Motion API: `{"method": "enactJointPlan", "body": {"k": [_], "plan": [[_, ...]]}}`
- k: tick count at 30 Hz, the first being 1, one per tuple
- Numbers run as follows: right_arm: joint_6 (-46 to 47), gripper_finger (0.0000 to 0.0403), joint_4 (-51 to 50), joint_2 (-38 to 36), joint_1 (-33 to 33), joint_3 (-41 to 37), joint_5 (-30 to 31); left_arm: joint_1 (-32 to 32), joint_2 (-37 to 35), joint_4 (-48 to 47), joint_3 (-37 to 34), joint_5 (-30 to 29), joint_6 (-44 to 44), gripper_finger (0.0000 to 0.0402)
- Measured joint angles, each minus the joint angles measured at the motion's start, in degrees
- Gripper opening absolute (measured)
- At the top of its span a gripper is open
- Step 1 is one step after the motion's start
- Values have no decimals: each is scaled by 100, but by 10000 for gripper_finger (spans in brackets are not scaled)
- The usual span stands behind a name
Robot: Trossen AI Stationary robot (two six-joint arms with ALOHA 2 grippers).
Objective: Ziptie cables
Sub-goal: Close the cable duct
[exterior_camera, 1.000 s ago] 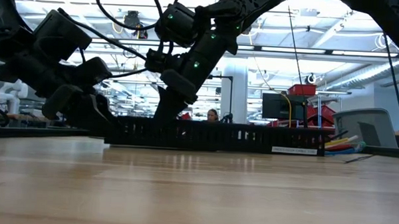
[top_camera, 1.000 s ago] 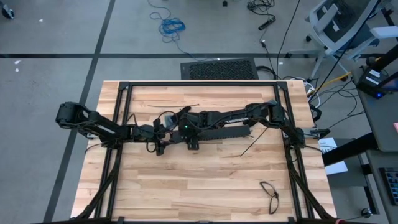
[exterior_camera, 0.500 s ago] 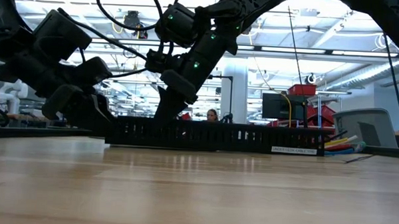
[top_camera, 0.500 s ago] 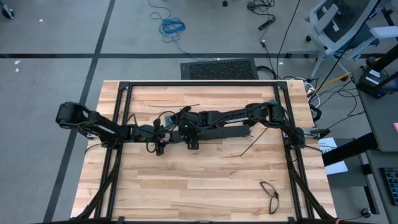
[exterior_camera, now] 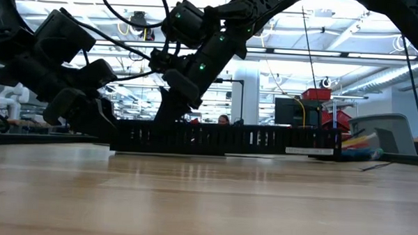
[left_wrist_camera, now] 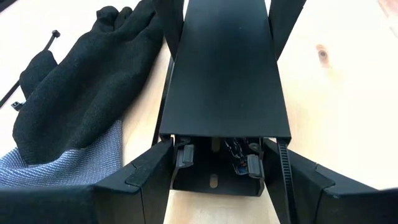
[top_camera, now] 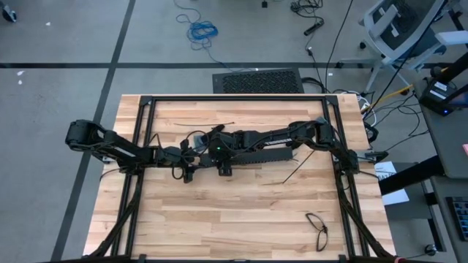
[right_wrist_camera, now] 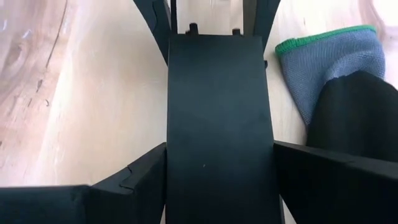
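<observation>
Both grippers grabbing the bar, cables sitting off to the side

The left gripper (left_wrist_camera: 219, 163) is squeezing the end of the black slotted bar (top_camera: 267, 155), one finger pressing on each side, and the right gripper (right_wrist_camera: 217, 169) is pinching the same bar just beside it, near the middle of the table (top_camera: 219, 219). A black and grey glove (left_wrist_camera: 74, 106) is lying right next to the bar, and a zip tie (left_wrist_camera: 284, 177) is running along one left finger. The coloured cables (exterior_camera: 360, 146) are poking out at the bar's far end, away from both grippers, while a looped black cable (top_camera: 316, 223) is lying well apart, near the table's front right corner.
</observation>
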Motion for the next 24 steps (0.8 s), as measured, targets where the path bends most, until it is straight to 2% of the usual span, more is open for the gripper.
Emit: {"method": "enactJointPlan", "body": {"k": [10, 19, 24], "plan": [[-4, 242, -62, 4, -6, 0, -13, 2, 0, 4, 42, -3, 27, 222], [6, 242, -57, 4, -5, 15, -3, 2, 2, 74, 42, -140, 558, 222], [-4, 242, -64, 4, -7, 16, 26, 2, 2, 93, 42, -165, 732, 252]]}}
